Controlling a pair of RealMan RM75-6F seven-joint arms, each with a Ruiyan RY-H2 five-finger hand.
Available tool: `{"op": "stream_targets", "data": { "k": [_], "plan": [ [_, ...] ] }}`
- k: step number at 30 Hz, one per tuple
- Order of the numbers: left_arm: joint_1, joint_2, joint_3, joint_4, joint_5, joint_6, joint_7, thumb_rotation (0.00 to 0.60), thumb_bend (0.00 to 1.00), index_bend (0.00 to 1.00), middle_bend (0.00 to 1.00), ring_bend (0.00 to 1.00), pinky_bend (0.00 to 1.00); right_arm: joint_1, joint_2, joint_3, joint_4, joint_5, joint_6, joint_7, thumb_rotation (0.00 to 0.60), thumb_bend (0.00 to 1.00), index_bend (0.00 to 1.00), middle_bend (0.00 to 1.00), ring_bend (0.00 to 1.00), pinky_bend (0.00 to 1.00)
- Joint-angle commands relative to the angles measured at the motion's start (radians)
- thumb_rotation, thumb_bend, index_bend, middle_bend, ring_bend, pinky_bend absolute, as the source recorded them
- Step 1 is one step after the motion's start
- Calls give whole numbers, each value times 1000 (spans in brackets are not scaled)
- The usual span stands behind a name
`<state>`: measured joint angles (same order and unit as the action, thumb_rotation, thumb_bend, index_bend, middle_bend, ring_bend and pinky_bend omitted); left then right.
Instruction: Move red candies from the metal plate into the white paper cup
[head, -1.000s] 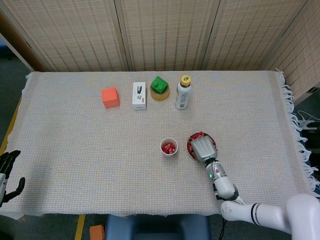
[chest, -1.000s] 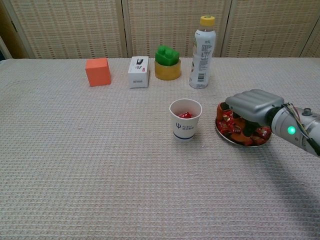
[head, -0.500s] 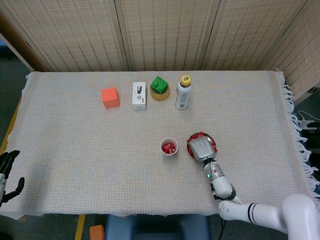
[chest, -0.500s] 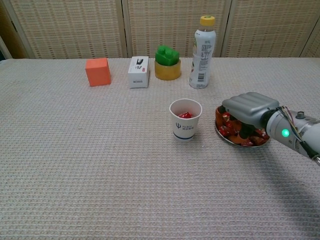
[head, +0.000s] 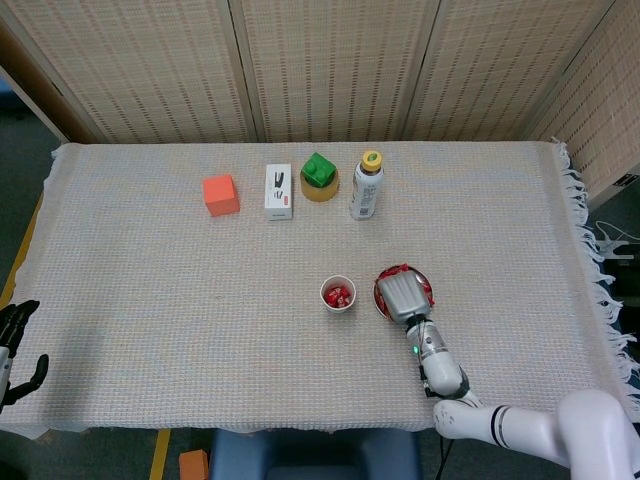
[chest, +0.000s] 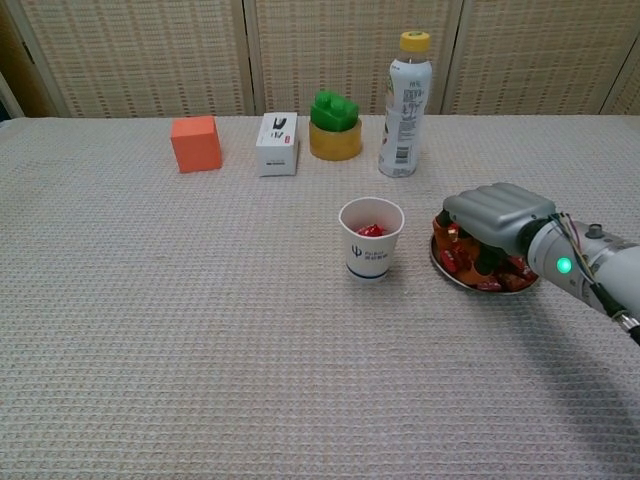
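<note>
Right hand (chest: 497, 212) lies palm-down over the plate (chest: 452, 275) at right of centre, fingers (chest: 487, 260) curled down among the candies (chest: 453, 260); any pinch cannot be told. Cup (chest: 370, 239) stands just left, candy inside. Left hand (head: 14, 345) at lower left edge, fingers spread.

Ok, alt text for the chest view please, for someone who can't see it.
The robot's right hand reaches down over a metal plate of red candies, beside a white paper cup that already holds some. Behind stand an orange cube, a white box, a green block on a yellow ring and a bottle.
</note>
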<state>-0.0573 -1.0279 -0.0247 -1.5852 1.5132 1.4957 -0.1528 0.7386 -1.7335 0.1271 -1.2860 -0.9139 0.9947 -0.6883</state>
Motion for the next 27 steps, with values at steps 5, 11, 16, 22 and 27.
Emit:
{"op": "stream_targets", "data": {
  "k": [5, 11, 16, 22, 27],
  "plan": [
    [1, 0, -1, -1, -2, 1, -1, 600, 482, 0, 46, 4, 226, -17, 52, 15, -84, -46, 46, 33, 600, 252, 573, 840, 878, 1000],
    [-1, -2, -1, -3, -2, -2, 7, 600, 482, 0, 46, 4, 227, -19, 99, 54, -191, -83, 83, 71, 600, 252, 565, 840, 878, 1000],
    [-1, -2, -1, -4, -2, -1, 7, 600, 483, 0, 46, 4, 227, 6, 89, 88, -246, -99, 93, 75, 600, 252, 554, 840, 879, 1000],
    [1, 1, 0, -2, 0, 2, -1, 600, 483, 0, 46, 4, 226, 47, 21, 114, -222, -85, 91, 53, 600, 252, 542, 840, 879, 1000],
    [2, 4, 0, 1, 1, 4, -12, 600, 482, 0, 46, 4, 226, 68, -18, 107, -186, -67, 81, 22, 600, 252, 456, 840, 877, 1000]
  ]
}}
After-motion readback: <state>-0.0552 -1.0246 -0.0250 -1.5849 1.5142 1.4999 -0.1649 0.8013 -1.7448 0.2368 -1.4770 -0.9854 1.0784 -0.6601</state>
